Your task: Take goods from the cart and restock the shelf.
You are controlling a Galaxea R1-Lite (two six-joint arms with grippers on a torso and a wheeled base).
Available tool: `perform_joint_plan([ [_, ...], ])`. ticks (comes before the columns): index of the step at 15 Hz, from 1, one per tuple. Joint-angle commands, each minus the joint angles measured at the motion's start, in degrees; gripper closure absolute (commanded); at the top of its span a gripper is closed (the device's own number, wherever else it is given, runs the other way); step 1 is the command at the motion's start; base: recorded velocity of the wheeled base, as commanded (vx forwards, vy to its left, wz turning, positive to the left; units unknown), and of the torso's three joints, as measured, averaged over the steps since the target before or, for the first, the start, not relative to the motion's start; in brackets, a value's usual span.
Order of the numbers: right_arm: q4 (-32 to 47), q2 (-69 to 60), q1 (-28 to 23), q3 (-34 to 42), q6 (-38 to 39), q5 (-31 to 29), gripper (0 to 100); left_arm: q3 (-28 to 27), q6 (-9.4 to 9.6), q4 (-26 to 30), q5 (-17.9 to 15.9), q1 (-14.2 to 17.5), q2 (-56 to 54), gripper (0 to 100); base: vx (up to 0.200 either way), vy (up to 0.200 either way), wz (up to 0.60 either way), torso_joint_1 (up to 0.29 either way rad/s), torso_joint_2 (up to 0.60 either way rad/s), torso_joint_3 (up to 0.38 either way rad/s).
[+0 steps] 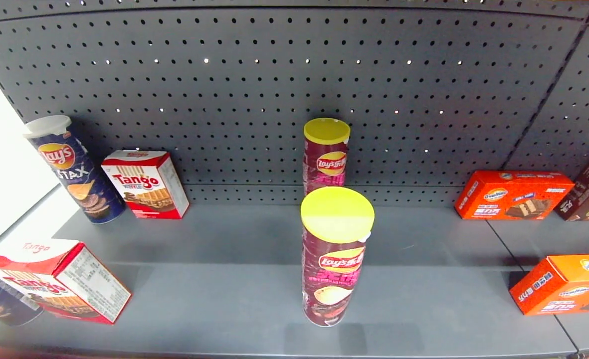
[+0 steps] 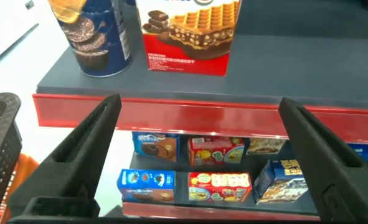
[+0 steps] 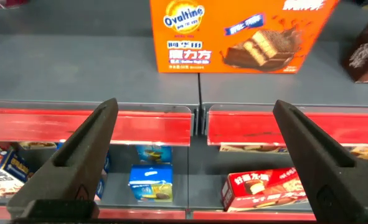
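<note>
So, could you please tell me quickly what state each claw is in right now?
Left claw: open, holding nothing.
Right claw: open, holding nothing.

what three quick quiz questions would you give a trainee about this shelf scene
1. True or false: the blue can stands beside a red wafer box.
2. How many yellow-lidded cans stand on the shelf?
3. The left hand is: A shut on a box, B open and empty, C shut on a can.

Key: 1 true; 2 two; 3 B.
</note>
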Motion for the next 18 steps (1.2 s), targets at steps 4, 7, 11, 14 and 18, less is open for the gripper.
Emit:
perform_joint_plan([
  [4, 0.0, 0.1, 0.0, 0.0, 0.0, 0.0, 0, 0.0, -0.17, 0.0, 0.1, 0.1, 0.1, 0, -0.050, 0.000, 0.00, 0.004, 0.00, 0.001],
  [7, 0.0, 0.1, 0.0, 0.0, 0.0, 0.0, 0, 0.0, -0.08, 0.0, 0.0, 0.1, 0.1, 0, 0.000, 0.000, 0.00, 0.000, 0.00, 0.000],
  [11, 0.0, 0.1, 0.0, 0.0, 0.0, 0.0, 0, 0.0, -0.08, 0.0, 0.1, 0.1, 0.1, 0, 0.000, 0.000, 0.00, 0.000, 0.00, 0.000],
  [14, 0.0, 0.1, 0.0, 0.0, 0.1, 0.0, 0, 0.0, -0.08, 0.0, 0.0, 0.1, 0.1, 0, 0.000, 0.000, 0.00, 0.000, 0.00, 0.000],
  [18, 0.0, 0.1, 0.0, 0.0, 0.0, 0.0, 0, 0.0, 0.01, 0.0, -0.1, 0.1, 0.1, 0, -0.050, 0.000, 0.00, 0.001, 0.00, -0.001],
])
